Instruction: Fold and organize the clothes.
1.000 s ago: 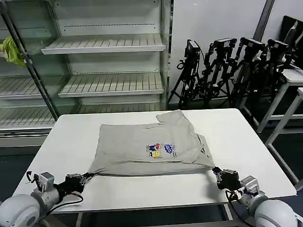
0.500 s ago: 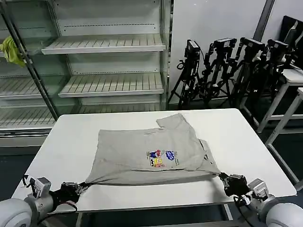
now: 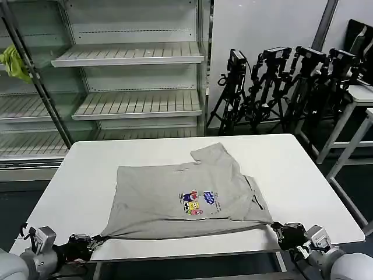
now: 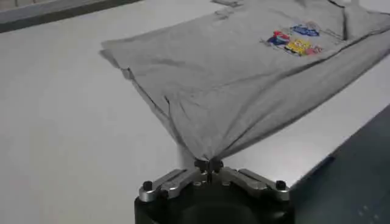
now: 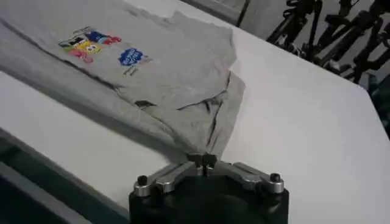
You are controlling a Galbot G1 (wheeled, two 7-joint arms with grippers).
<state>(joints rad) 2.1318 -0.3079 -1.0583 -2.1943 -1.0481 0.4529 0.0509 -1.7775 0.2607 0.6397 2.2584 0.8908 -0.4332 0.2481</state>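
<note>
My left hand (image 3: 90, 241) is pinched shut on the near left corner of the T-shirt (image 3: 186, 195), low at the lower left of the frame; my right hand (image 3: 280, 231) is pinched shut on the near right corner at the lower right. The shirt lies print up across the middle of the white desk (image 3: 303, 175), its near hem stretched taut between my two hands along the front edge. I judge it light, soft and limp: it follows wherever the corners go and sags where unsupported, so corners are the right hold. Both hands sit just off the front edge. Bare desk lies open behind and to both sides; the shelves (image 3: 128, 55) and tripods (image 3: 280, 81) stand well behind.
</note>
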